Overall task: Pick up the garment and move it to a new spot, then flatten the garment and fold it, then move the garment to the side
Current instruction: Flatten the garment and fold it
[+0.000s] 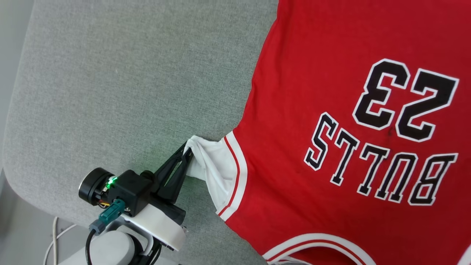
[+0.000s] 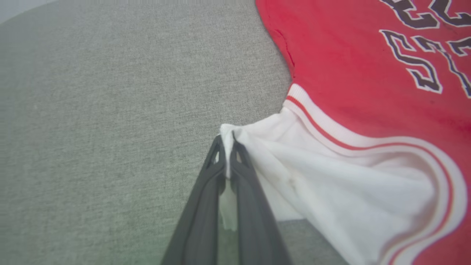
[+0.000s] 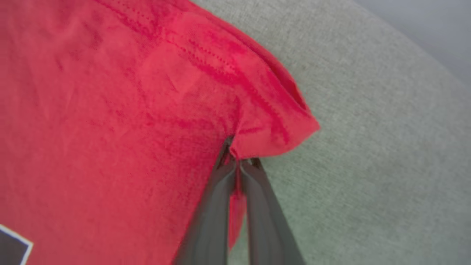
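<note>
The garment [image 1: 316, 110], a red jersey with dark white-outlined lettering facing up, lies spread over the right of the grey surface. Its white sleeve [image 1: 211, 167] with red-and-white trim is bunched at the garment's left edge. My left gripper [image 1: 186, 151] is shut on the tip of that sleeve; in the left wrist view the white cloth [image 2: 331, 176] is pinched between the two fingers of the left gripper [image 2: 227, 141]. In the right wrist view my right gripper [image 3: 239, 160] is shut on a folded red corner of the garment [image 3: 265, 125] by its stitched hem.
The grey fabric surface [image 1: 128, 84] stretches bare to the left of the garment, with its rounded edge at the lower left. Past that edge lie pale floor and a white cable [image 1: 55, 239]. My left forearm [image 1: 121, 243] rises from the bottom.
</note>
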You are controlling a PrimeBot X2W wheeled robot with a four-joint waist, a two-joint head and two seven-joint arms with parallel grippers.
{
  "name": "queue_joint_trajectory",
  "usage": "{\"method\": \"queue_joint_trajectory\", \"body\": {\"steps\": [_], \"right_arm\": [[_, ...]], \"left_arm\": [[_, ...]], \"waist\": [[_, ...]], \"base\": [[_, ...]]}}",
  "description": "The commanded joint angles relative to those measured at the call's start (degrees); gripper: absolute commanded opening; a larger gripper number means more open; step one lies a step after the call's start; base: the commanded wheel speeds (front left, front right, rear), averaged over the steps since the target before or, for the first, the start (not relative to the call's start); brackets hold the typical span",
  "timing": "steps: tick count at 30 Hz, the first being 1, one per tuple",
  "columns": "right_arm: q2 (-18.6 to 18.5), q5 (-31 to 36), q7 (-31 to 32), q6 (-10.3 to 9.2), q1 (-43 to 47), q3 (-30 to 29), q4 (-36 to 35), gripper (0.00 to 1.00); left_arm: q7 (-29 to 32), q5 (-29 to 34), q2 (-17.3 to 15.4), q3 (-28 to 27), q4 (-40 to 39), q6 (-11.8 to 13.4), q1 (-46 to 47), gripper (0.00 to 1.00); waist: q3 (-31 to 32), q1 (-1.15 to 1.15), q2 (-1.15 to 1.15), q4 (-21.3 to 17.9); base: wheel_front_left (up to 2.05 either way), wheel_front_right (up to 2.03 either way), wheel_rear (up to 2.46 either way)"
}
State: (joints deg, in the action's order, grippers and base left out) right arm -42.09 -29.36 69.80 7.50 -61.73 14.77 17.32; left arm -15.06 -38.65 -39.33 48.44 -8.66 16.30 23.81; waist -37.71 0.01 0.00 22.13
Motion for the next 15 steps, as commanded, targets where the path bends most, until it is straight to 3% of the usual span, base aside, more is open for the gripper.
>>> {"method": "queue_joint_trajectory", "body": {"steps": [1, 6, 15], "right_arm": [[0.6, -0.2, -1.2, -0.03, 1.48, -0.51, 1.42, 0.0], [0.38, -1.78, -5.64, -0.02, 3.19, 0.44, 1.1, 0.0], [-7.65, -9.79, -10.85, -0.03, 16.71, 6.94, -7.31, 0.0]], "left_arm": [[-0.14, 0.22, 0.19, -0.42, 0.44, 0.06, -0.85, 0.0], [-0.13, 0.11, 0.87, -1.51, 0.88, 0.99, -2.5, 0.0], [-0.15, -1.51, -0.73, -2.94, 0.98, 3.07, -7.47, 0.0]], "waist": [[2.13, -0.01, 0.0, -0.93], [7.5, -0.01, 0.0, -2.58], [17.15, -0.01, 0.0, -7.95]], "base": [[0.0, 0.0, 0.0], [0.0, 0.0, 0.0], [0.0, 0.0, 0.0]]}}
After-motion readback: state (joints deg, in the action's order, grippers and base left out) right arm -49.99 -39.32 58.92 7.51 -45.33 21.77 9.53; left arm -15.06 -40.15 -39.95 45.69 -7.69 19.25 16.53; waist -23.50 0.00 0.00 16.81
